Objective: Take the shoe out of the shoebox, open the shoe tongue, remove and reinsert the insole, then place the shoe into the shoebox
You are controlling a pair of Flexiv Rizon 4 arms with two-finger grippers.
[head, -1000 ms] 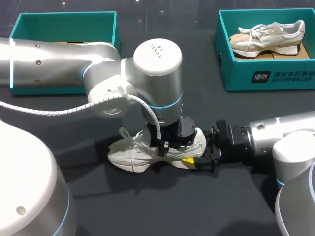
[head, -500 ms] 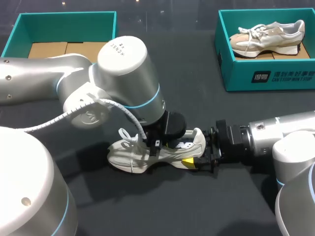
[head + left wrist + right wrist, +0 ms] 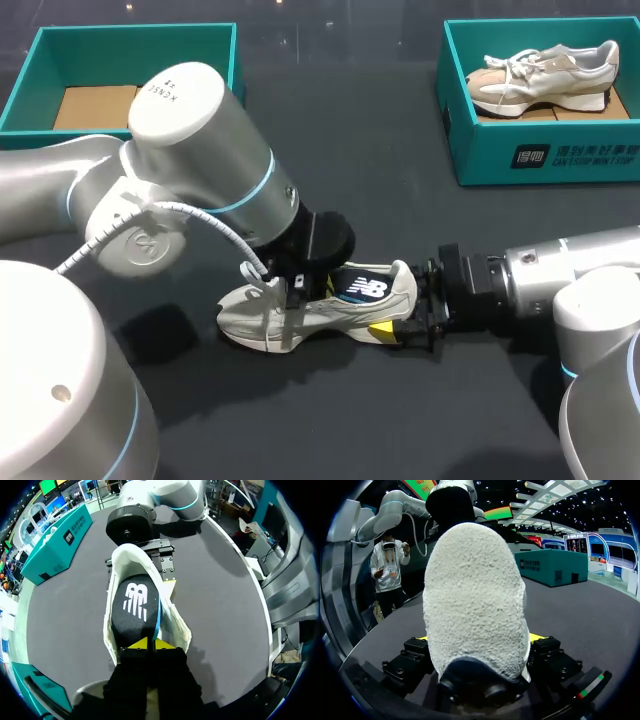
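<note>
Firmly, right jaws clamp the shoe point(image 3: 335, 318) by its heel; left jaws, nearly closed, pinch the insole point(image 3: 134, 607).

Rough napped fabric on shoe point(image 3: 475, 595) heel; smooth matt black insole point(image 3: 134, 611); satin silver left arm shell point(image 3: 200, 140).

Place: looks like a robotics lab or demo floor.
Signs: silver left arm point(image 3: 200, 150) and right arm point(image 3: 560, 270) over one dark table point(image 3: 400, 120).
Props: teal left shoebox point(image 3: 135, 38), right shoebox point(image 3: 545, 150).
</note>
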